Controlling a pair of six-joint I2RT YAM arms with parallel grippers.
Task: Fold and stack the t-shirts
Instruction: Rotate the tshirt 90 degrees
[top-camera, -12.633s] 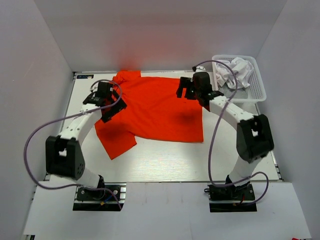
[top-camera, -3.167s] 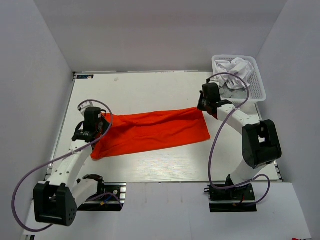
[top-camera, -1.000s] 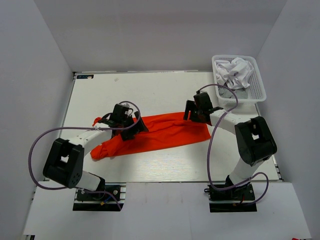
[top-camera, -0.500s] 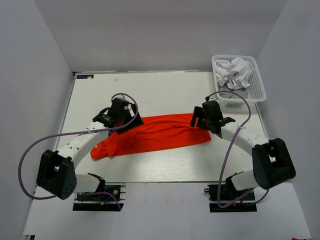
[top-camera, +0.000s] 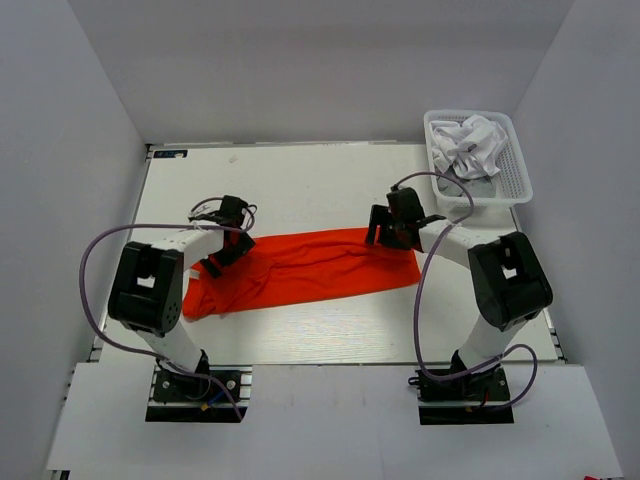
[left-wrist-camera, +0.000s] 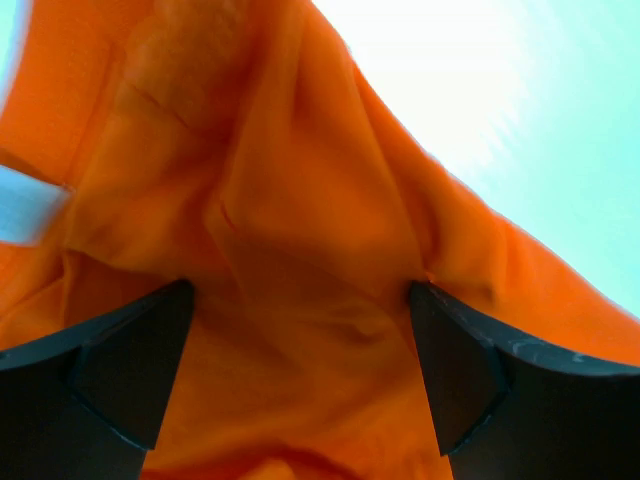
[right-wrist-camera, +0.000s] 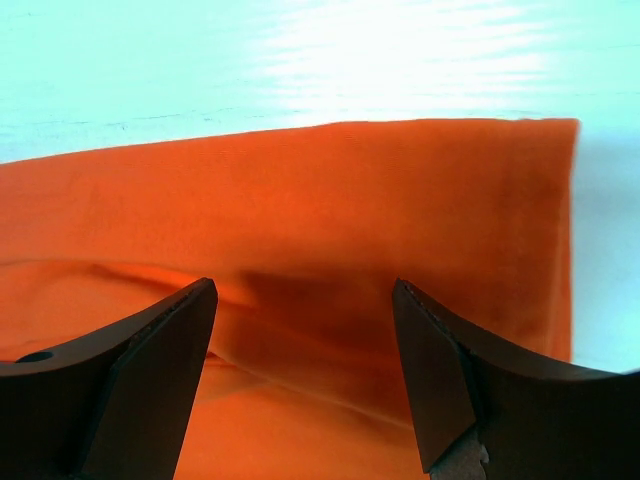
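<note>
An orange-red t-shirt lies folded into a long strip across the middle of the table. My left gripper is low over its rumpled left end, open, with bunched orange cloth between its fingers and nothing gripped. My right gripper is open over the strip's far right edge. In the right wrist view its fingers straddle flat orange cloth near the hem. White and grey t-shirts lie crumpled in the basket.
The white lattice basket stands at the table's far right corner. A white tag shows at the left edge of the left wrist view. Grey walls close in the table on three sides.
My left gripper has shifted left and down along the strip toward its rumpled end. My right gripper has drawn slightly back to the left. The shirt lies much as before.
</note>
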